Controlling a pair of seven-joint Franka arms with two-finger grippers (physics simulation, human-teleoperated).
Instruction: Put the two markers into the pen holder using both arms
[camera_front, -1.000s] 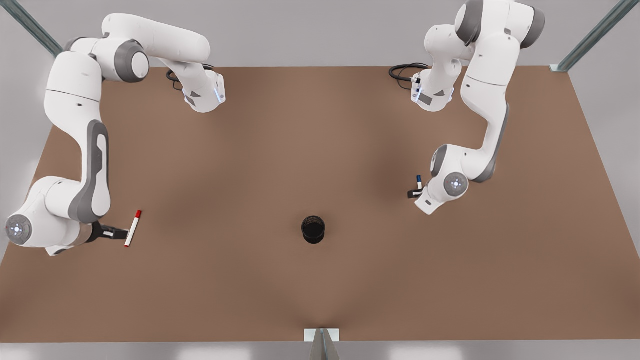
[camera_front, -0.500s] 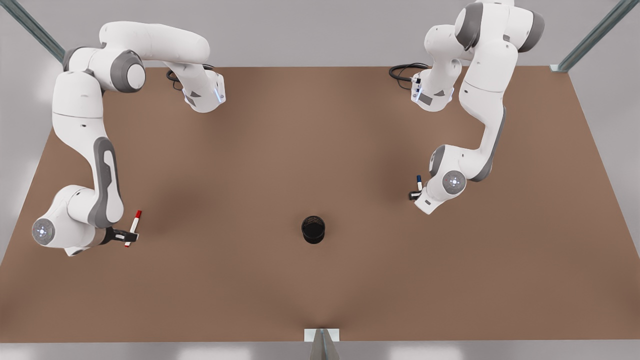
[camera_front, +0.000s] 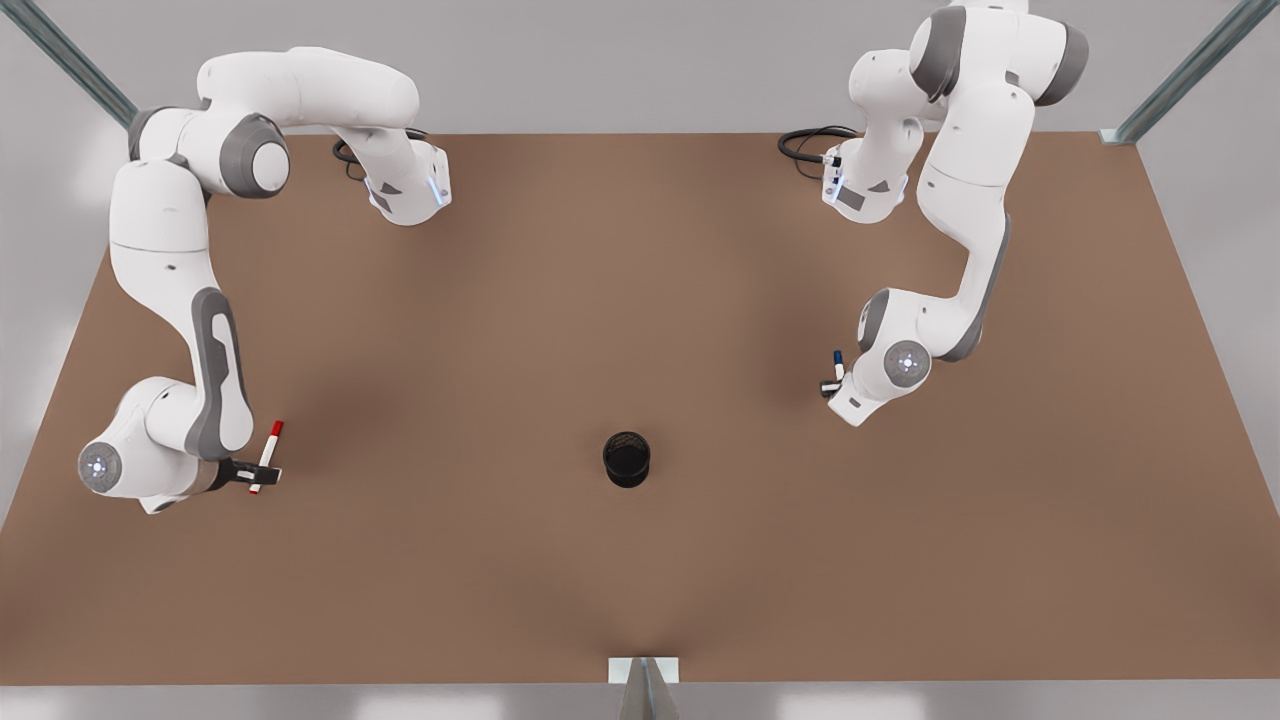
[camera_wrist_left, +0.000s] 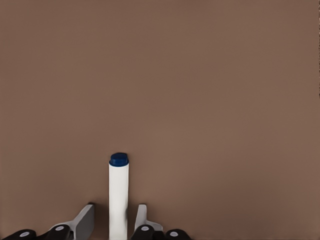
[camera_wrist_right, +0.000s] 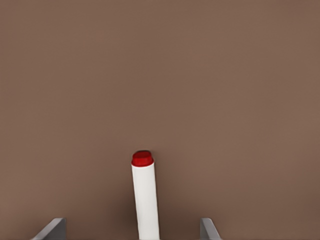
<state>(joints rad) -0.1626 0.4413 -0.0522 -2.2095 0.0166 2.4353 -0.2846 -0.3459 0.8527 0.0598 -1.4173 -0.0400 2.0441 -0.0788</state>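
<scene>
Slim white red-capped marker (camera_front: 267, 456) lies on the brown tabletop (camera_front: 640, 600) at the front view's left, right gripper (camera_front: 258, 474) straddling it; blue-capped marker (camera_front: 838, 364) at the left gripper (camera_front: 832, 386), black mesh pen holder (camera_front: 627, 459) well apart between them. Left wrist view: fingers (camera_wrist_left: 84, 222) bracket the blue marker (camera_wrist_left: 118, 197), narrow gaps showing, probably closing. Right wrist view: fingers (camera_wrist_right: 51, 229) spread wide around the red marker (camera_wrist_right: 145, 200), lined up for grasping.

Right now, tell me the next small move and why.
Probably close both grippers. The right gripper straddles the red marker with its fingers wide apart. The left gripper brackets the blue marker with gaps on both sides. Neither marker is gripped yet.
</scene>
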